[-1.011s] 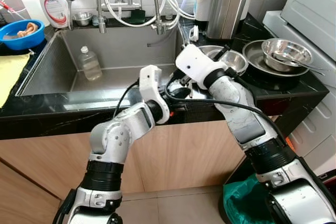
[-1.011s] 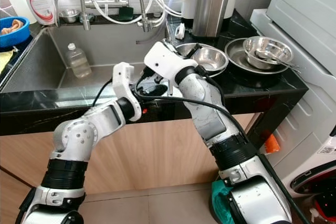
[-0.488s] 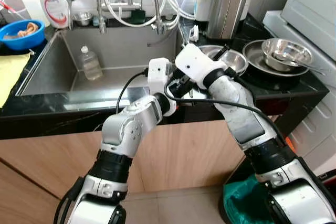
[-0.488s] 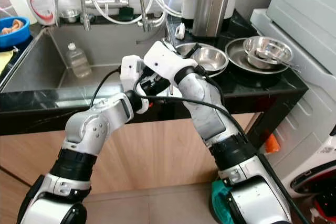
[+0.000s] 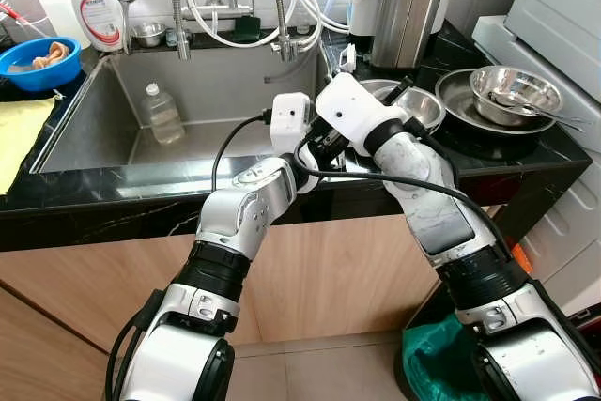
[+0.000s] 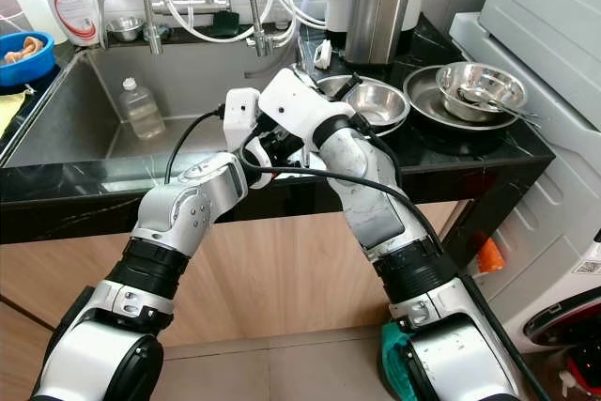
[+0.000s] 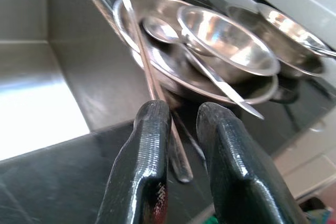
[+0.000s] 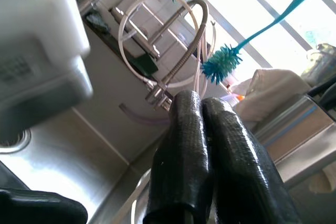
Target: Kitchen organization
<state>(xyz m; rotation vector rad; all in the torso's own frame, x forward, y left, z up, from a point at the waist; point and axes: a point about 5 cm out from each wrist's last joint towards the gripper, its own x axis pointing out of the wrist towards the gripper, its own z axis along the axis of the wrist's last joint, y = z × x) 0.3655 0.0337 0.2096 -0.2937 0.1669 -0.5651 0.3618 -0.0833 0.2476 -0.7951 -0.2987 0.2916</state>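
Now | fork [image 7: 137,30] | handle between left gripper [image 7: 179,145] fingers [image 7: 149,145]

A long steel fork [image 7: 137,35] lies tines-far across the rim of a shallow steel plate [image 7: 157,61], which holds a spoon [image 7: 173,38] and a bowl [image 7: 226,40], right of the sink.

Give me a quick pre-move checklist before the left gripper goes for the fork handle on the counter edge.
1. Left gripper lined up on the fork handle: ok, the handle runs into the gap between the fingers.
2. Left fingers parted: ok, a narrow gap shows.
3. Fork free to lift: cannot tell; its tines rest on the plate rim beside a spoon.
4. Right gripper empty: cannot tell; fingers pressed together.
5. Arms apart: not ok, the wrists crowd together above the counter.
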